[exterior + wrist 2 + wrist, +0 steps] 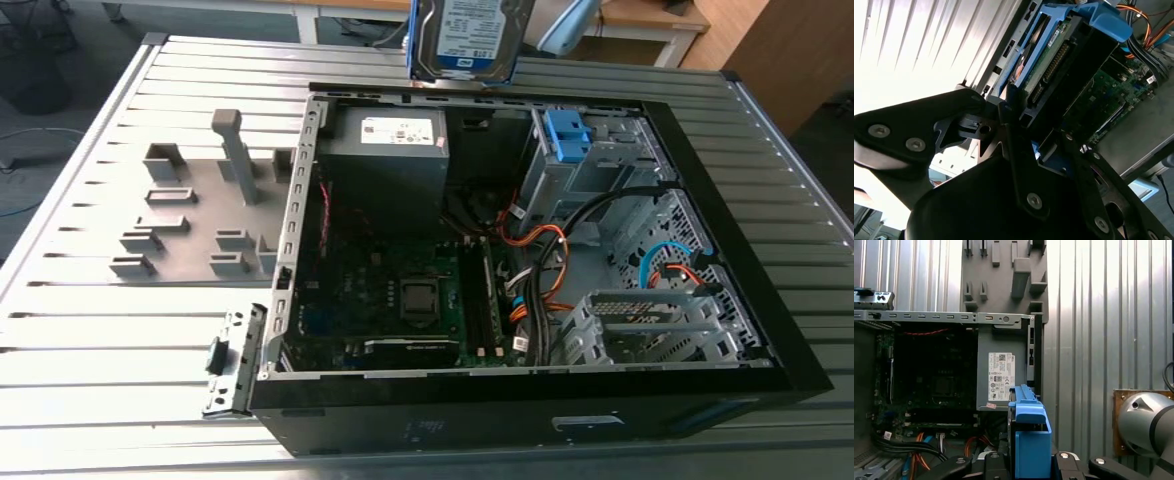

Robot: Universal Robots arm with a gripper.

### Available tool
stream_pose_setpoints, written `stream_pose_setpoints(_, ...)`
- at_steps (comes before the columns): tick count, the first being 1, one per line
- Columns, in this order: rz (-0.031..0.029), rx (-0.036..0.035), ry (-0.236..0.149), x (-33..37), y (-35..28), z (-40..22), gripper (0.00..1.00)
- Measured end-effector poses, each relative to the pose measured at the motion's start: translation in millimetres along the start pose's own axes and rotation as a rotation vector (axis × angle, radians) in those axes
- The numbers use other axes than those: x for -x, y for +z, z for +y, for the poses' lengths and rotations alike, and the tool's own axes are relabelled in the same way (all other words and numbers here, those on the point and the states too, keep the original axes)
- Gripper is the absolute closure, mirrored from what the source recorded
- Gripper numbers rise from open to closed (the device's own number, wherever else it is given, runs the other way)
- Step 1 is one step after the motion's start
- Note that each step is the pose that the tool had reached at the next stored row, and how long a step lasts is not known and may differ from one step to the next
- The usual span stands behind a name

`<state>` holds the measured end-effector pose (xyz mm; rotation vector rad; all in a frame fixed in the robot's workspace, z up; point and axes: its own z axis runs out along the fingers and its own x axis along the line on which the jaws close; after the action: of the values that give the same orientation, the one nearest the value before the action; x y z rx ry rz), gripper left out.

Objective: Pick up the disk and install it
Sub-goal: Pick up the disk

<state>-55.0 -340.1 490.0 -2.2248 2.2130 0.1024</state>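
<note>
Above the case [534, 425], labelled disk [465, 38]

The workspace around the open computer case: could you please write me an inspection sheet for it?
Surface: ribbed metal table, bearing an open computer case.
Job's things: the disk held aloft over the case's power supply end, not in a bay.
Clutter: grey fixture plate beside the case, on the exterior view's left; blue clip in the drive cage.
Grippers: gripper, jaws closed on the disk.
Cables: orange, black and blue cables loose inside the case.
Surroundings: wooden furniture beyond the table.
</note>
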Motion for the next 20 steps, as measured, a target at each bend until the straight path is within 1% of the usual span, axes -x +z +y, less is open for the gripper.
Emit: stream_pose_setpoints(20, 0.0000, 0.0000, 0.000, -13.5, -0.6, 0.1, 0.64)
